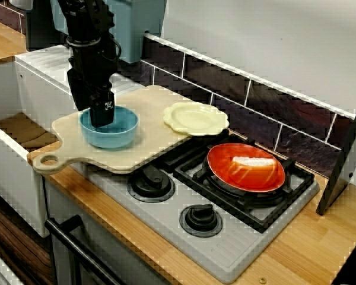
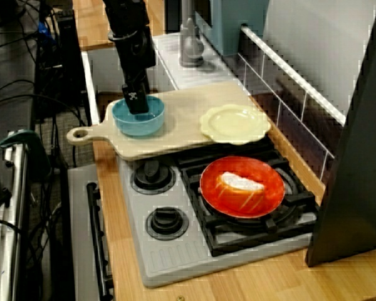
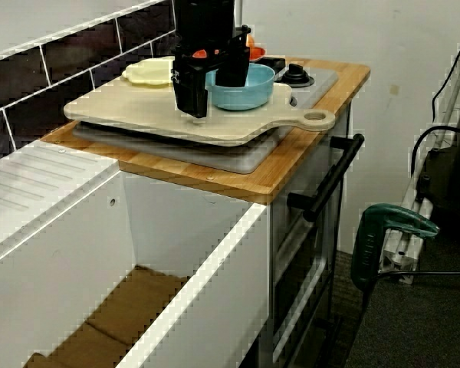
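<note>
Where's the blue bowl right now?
In the front view, the blue bowl sits on the cutting board near its handle, left of the yellow plate, claw straddling its rim.

Dark tiles (image 1: 225, 77) with pale grout back the wooden surface (image 1: 308, 249), with white wall (image 1: 273, 41) above. A white sink (image 3: 207, 291) adjoins, over dark carpet floor (image 3: 414, 330).

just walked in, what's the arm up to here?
The arm's tool is down at the blue bowl on the cutting board, which lies across part of the stove. In the view from the sink end, one finger is inside the bowl and the other outside, straddling its rim; whether they pinch it is unclear. A yellow plate sits at the board's far edge; an orange plate with a white piece sits on the stove.
</note>
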Controlling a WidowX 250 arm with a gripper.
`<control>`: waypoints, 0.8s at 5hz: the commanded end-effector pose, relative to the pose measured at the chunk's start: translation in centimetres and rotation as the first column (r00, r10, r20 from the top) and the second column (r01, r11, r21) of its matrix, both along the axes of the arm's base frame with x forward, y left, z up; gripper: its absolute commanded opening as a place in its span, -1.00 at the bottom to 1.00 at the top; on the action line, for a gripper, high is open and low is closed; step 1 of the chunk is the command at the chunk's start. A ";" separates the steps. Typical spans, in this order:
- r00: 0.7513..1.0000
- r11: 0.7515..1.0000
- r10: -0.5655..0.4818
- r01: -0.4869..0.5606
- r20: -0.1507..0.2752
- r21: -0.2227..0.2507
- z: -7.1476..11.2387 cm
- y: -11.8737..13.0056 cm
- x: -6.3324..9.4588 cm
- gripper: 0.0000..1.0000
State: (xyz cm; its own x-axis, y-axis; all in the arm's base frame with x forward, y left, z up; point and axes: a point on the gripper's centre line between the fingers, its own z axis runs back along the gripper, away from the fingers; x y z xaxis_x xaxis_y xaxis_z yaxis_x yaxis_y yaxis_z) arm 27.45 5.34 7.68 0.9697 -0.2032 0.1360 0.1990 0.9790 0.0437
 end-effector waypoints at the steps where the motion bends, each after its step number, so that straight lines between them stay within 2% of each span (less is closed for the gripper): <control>1: 1.000 1.000 0.010 -0.009 0.013 -0.013 1.5 1.9 -0.9 1.00; 4: 0.998 0.998 0.059 -0.059 0.024 -0.018 2.0 4.2 0.0 1.00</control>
